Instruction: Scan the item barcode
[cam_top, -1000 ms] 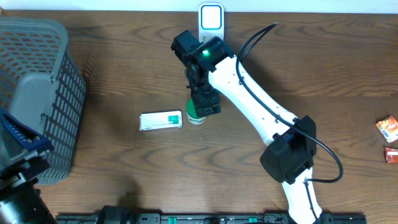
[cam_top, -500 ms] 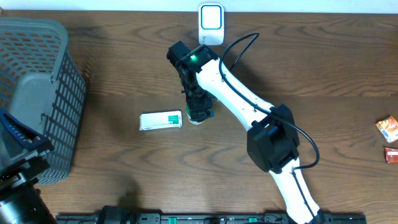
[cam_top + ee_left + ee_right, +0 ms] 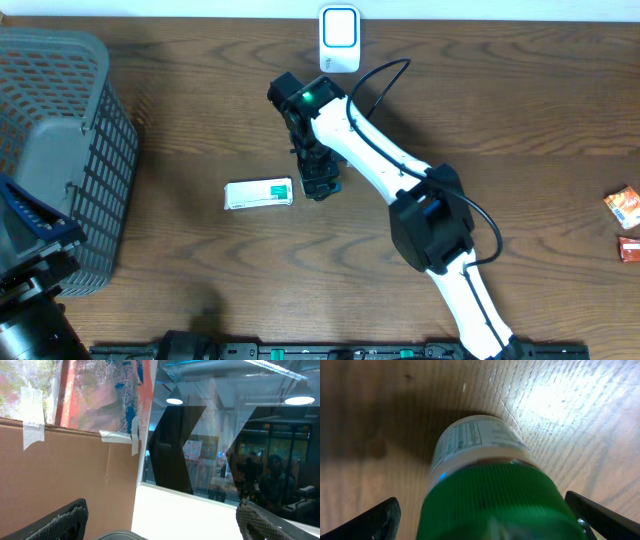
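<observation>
Near table centre, a little toward 12 o'clock, the right gripper (image 3: 320, 183) is hanging over a small bottle (image 3: 475, 445). The bottle is standing upright on the wooden table (image 3: 180, 290). The jaws are standing wide, one finger on each side of the green cap (image 3: 490, 502). Neither appears to be touching it.

Handling, judged: the bottle is probably plastic, so it should be light and stiff. The glossy label is likely slippery. The cap looks the surest place to pinch, and gripping there leaves the printed label free for scanning. Where the barcode is sitting, I cannot tell. The bottle is narrow for its height, so a nudge from one finger may be enough to tip it.

Surroundings: a white box (image 3: 259, 193) is lying flat just beside the bottle at 9 o'clock, close enough to be bumped. The white scanner (image 3: 340, 38) is standing at 12 o'clock by the table edge, and nothing is lying between it and the bottle. A grey basket (image 3: 95, 110) is sitting well off at 9 o'clock. Two red packets (image 3: 625, 207) are lying at the 3 o'clock edge.

The left gripper (image 3: 162, 510) is sitting out at 8 o'clock with its fingers spread wide, holding nothing.
</observation>
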You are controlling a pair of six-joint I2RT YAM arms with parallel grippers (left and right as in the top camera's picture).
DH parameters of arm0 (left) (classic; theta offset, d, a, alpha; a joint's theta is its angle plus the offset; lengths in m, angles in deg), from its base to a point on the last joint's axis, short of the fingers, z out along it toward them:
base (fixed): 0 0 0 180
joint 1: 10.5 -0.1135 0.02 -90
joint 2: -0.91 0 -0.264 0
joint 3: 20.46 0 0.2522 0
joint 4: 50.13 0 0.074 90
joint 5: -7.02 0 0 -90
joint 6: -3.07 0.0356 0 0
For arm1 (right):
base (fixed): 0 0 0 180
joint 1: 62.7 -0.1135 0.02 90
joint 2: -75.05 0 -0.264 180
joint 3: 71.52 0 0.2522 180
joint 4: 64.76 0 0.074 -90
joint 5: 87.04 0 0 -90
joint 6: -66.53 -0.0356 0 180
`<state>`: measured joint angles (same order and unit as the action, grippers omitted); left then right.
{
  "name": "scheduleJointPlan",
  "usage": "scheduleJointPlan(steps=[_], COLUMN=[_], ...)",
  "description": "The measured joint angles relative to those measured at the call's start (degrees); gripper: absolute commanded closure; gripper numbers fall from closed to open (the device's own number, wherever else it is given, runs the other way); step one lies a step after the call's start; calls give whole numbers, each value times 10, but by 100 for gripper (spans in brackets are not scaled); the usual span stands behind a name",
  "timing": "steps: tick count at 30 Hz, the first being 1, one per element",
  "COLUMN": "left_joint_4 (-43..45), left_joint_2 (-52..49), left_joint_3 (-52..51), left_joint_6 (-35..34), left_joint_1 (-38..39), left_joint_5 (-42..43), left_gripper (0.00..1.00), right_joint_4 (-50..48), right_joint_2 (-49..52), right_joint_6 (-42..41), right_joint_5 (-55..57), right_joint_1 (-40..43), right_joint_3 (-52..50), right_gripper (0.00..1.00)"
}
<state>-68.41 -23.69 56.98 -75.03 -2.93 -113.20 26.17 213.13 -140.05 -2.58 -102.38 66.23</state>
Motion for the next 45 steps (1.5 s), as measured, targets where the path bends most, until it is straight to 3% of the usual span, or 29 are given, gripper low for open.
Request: scheduleJointPlan(steps=[3,8,18,23,35,39,43,45], left_joint_4=[0,0,0,0,0,0,0,0], left_joint_2=[0,0,0,0,0,0,0,0], left_joint_3=[0,0,0,0,0,0,0,0], left_joint_6=[0,0,0,0,0,0,0,0], left_joint_1=[0,0,0,0,0,0,0,0], left_joint_5=[0,0,0,0,0,0,0,0], left_gripper=[5,5,5,5,5,5,5,5], right_joint_4=[0,1,32,30,5,-10,-14,-14], right_joint_2=[18,25,30,29,29,29,30,30], right_joint_6=[0,0,0,48,428,564,647,668], right_joint_5=[-6,-7,-11,5,114,144,147,142], right_joint_1=[0,-8,-15,-15,-15,-15,-15,-14], right_joint_3=[0,-3,-3,-2,-2,-2,-2,-2], right_gripper=[1,22,30,38,35,24,2,1])
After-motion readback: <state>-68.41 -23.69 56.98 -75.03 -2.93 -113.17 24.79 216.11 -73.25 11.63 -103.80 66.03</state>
